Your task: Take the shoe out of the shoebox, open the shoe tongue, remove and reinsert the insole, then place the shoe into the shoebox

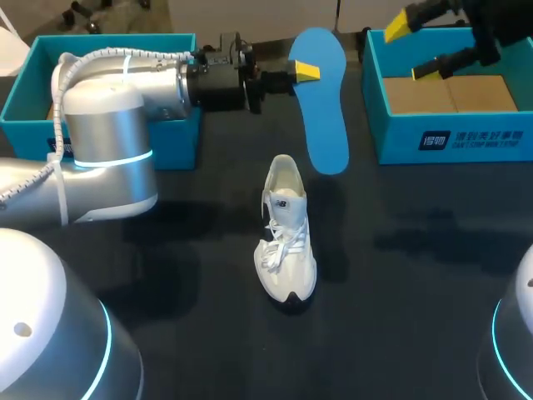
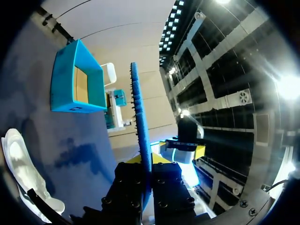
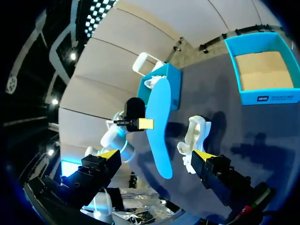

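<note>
A white sneaker stands upright on the black table, toe toward me. My left gripper is shut on a blue insole, held up in the air behind the shoe. Seen from the left wrist, the insole runs edge-on between the fingers of that gripper, with the shoe off to one side below. My right gripper hangs open and holds nothing, above the right shoebox. The right wrist view shows the insole and shoe ahead of its open gripper.
A second blue box stands at the back left, partly behind my left arm. The right shoebox has a bare cardboard floor. The left arm's elbow rises over the table's left side.
</note>
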You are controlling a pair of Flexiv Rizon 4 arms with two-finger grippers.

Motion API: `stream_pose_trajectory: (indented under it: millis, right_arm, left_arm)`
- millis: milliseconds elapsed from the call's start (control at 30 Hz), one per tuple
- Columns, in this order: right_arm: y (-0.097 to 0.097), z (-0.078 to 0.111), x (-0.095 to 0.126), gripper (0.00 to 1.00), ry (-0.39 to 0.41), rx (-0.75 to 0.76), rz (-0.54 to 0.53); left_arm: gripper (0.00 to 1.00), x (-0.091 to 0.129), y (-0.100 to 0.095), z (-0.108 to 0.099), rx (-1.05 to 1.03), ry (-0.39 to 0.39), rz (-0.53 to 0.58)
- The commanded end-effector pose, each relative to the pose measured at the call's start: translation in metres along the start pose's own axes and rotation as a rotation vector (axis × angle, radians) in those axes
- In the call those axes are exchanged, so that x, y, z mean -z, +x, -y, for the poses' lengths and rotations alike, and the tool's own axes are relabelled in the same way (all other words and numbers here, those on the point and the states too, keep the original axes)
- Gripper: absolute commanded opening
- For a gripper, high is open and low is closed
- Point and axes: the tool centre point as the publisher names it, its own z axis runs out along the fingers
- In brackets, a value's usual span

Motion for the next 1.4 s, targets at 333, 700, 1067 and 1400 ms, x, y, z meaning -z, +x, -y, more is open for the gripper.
stream_pose_trajectory:
  millis: [333, 700, 1067, 1400]
  right_arm:
    - [0.051, -0.002, -0.014, 1.00, -0.051, 0.043, 0.336]
    - [0.064, 0.002, -0.018, 1.00, -0.025, 0.025, 0.437]
    - [0.068, -0.002, -0.020, 1.00, -0.027, 0.059, 0.499]
    - [0.072, -0.006, -0.042, 1.00, 0.011, 0.086, 0.609]
  left_arm:
    - [0.00, 0.000, -0.001, 0.000, 0.000, 0.001, -0.002]
    - [0.00, 0.000, -0.001, 0.000, 0.000, 0.001, -0.002]
    - [0.00, 0.000, -0.001, 0.000, 0.000, 0.001, -0.002]
    - [0.00, 0.000, -0.001, 0.000, 0.000, 0.001, -0.002]
